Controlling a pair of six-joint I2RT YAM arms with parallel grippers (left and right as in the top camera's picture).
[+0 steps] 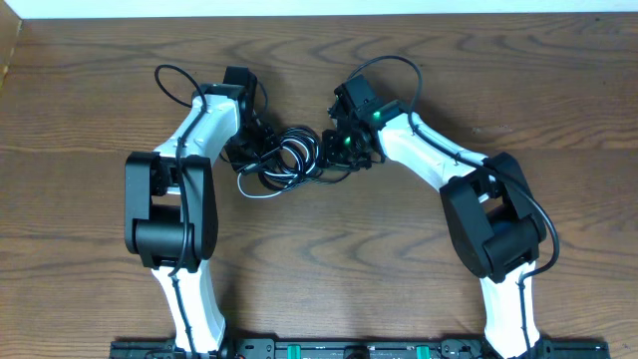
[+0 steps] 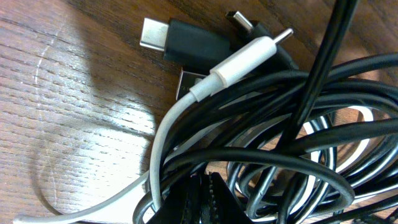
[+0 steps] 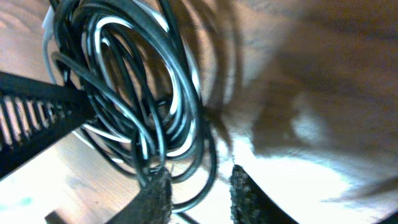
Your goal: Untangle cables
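Worktop (image 1: 100, 100) is brown wood with heavy grain and a bit glossy where the light hits. Its far edge runs along a pale strip (image 1: 299, 8) at the top. The cables (image 1: 284, 155) sit mid-table between the two arms in one coiled bundle, with lots of bare wood left, right and toward the front. They're thin, smooth black loops, plus one white cord (image 2: 242, 62) with a round pin tip and a flat metal plug (image 2: 155, 34) poking out.

Left tool (image 2: 202, 196) is closed, down in the tangle; can't tell if it pinches a cord. Right tool (image 3: 199, 177) has its ribbed jaws apart at the coil's edge.
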